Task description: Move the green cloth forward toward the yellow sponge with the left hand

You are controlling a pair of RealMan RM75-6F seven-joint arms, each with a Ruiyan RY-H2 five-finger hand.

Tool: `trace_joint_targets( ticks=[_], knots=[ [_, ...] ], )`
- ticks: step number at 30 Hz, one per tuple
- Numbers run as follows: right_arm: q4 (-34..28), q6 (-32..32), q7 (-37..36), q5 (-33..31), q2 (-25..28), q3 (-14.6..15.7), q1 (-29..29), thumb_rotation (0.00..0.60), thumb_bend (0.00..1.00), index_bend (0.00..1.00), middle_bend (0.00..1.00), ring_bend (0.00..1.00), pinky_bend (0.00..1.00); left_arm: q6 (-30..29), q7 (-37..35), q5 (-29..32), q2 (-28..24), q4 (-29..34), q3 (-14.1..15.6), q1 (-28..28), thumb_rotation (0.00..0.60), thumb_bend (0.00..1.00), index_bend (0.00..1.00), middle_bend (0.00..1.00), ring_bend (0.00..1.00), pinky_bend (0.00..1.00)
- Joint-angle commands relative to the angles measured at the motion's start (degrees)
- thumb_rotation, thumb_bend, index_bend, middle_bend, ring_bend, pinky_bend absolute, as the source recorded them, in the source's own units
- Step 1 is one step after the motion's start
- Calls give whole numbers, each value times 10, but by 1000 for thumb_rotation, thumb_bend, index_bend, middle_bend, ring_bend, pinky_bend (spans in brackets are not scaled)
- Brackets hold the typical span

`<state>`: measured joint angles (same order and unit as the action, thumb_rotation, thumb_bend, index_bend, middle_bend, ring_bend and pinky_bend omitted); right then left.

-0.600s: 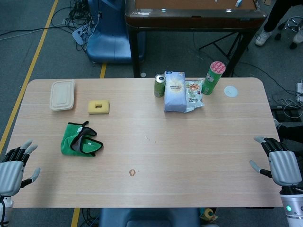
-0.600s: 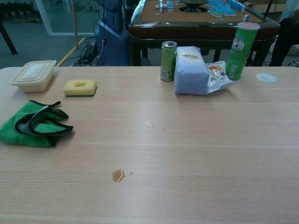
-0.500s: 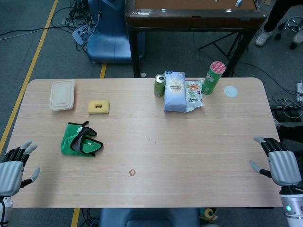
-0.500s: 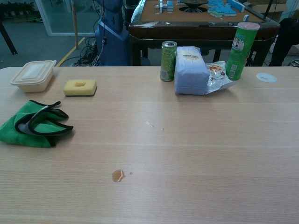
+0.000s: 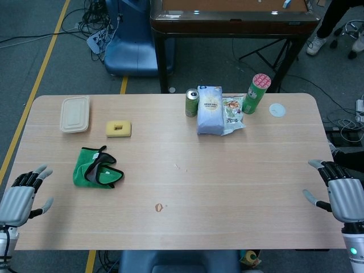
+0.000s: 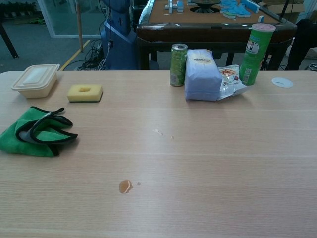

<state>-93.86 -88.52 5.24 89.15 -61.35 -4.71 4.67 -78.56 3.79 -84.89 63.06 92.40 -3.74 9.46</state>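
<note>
Here, both hands sit off the tabletop edges, holding nothing.

The left hand (image 5: 20, 198) hangs at the near left corner, its fingers (image 5: 35, 175) spread apart and pointing toward the far side; the right hand (image 5: 344, 193) mirrors it at the near right edge, fingers (image 5: 324, 168) likewise apart. The green cloth (image 5: 95, 168) lies crumpled on the left part of the tabletop (image 5: 227, 187), well apart from the left hand, its dark-trimmed folds opening to the right and its longer side running roughly left to right. The yellow sponge (image 5: 118, 128) rests farther back, just beyond the cloth and slightly right, near a beige lidded container (image 5: 75, 114). A can (image 5: 191, 103), a white bag (image 5: 210, 110) and a green tube (image 5: 257, 93) stand along the far edge.
</note>
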Motion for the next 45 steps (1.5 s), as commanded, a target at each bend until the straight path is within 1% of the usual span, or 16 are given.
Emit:
trace_joint_targets(
  ticks=[1, 6, 10, 15, 18, 21, 26, 30, 37, 39, 40, 42, 45],
  knots=[
    [-13, -7, 10, 0, 13, -6, -1, 600, 260, 237, 282, 239, 311, 54, -6, 19, -11, -11, -10, 35, 600, 283, 146, 113, 159, 143],
    [-24, -15, 15, 2, 22, -8, -4, 600, 261, 238, 282, 239, 311, 135, -4, 36, -9, -30, -22, 90, 600, 282, 126, 111, 147, 143],
    [-27, -14, 18, 0, 25, -7, -5, 600, 261, 237, 282, 239, 311, 195, -8, 47, 6, -57, -30, 133, 600, 281, 114, 97, 140, 143],
    [-28, -15, 18, -1, 25, -5, -8, 600, 261, 237, 282, 239, 311, 260, -11, 44, 36, -113, -26, 182, 600, 261, 89, 59, 124, 143],
    [-28, -15, 19, -3, 25, -4, -10, 600, 261, 237, 282, 239, 311, 305, 2, 60, 54, -142, -24, 208, 600, 247, 45, 13, 96, 143],
    [-29, -15, 20, -4, 26, -5, -10, 600, 260, 237, 282, 239, 311, 342, 17, 77, 72, -169, -22, 230, 600, 243, 22, 0, 77, 143],
    [-29, -17, 20, -6, 26, -5, -12, 600, 261, 237, 282, 239, 311, 389, 41, 106, 101, -209, -15, 255, 600, 235, 0, 0, 45, 143],
    [-28, -15, 20, -8, 25, -4, -13, 600, 261, 237, 282, 239, 311, 413, 50, 125, 124, -236, -11, 270, 600, 224, 0, 0, 25, 143],
    [-26, -14, 19, -10, 24, -5, -14, 600, 261, 237, 282, 239, 311, 445, 63, 156, 149, -266, -7, 288, 600, 225, 0, 0, 22, 143],
    [-24, -11, 18, -13, 23, -4, -13, 600, 261, 237, 282, 239, 311, 454, 57, 168, 166, -289, -11, 295, 600, 224, 1, 0, 32, 145],
    [-24, -10, 18, -13, 22, -4, -14, 600, 261, 237, 282, 239, 311, 455, 54, 169, 172, -296, -12, 297, 600, 224, 12, 0, 41, 151],
    [-23, -10, 17, -14, 22, -4, -14, 600, 261, 237, 282, 239, 311, 454, 45, 172, 184, -312, -15, 300, 600, 224, 94, 16, 103, 189],
    [-20, -11, 14, -17, 21, -4, -16, 600, 261, 237, 282, 239, 311, 465, 27, 177, 199, -332, -18, 306, 600, 224, 230, 106, 206, 264]
  ],
)
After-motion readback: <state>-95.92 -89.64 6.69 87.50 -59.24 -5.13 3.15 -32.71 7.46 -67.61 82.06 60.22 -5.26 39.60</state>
